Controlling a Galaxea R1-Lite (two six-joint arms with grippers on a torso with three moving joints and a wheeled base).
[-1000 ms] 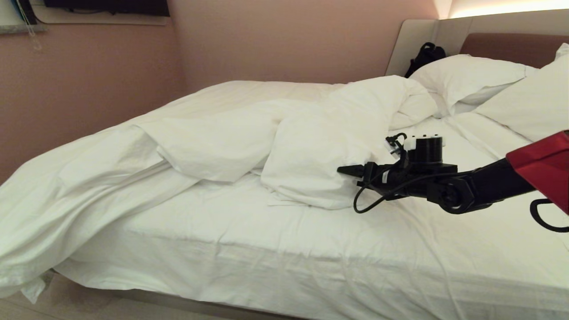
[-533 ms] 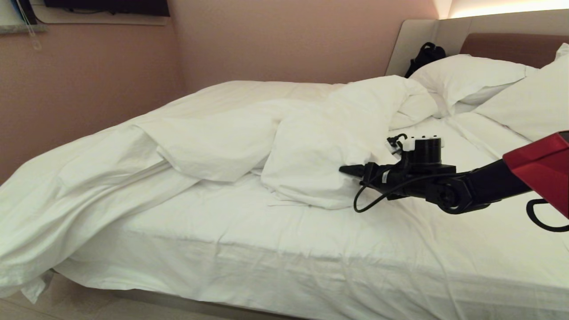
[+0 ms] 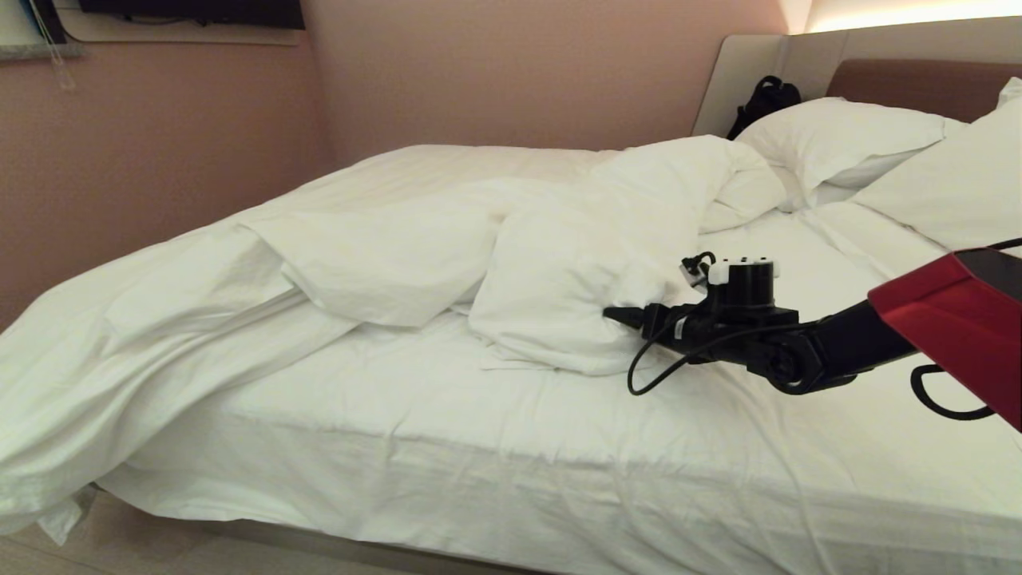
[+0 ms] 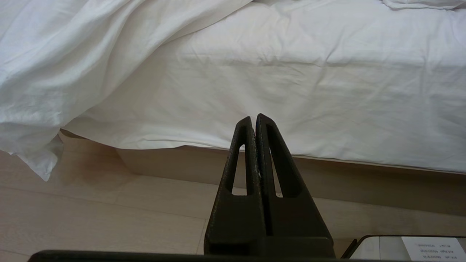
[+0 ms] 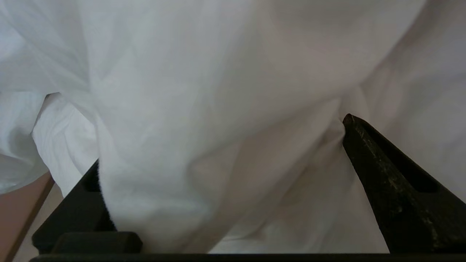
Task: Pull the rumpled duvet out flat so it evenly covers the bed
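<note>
Duvet fold sits between the spread right gripper jaws.

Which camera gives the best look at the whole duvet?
The head view: the duvet shows whole, bunched across the bed's far half and spilling off one end. The right wrist view shows only folds between the open right gripper. The left wrist view shows its hanging edge.

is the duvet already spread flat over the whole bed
No, the duvet lies bunched in folds along the far side, leaving the bed sheet bare on the near side.
</note>
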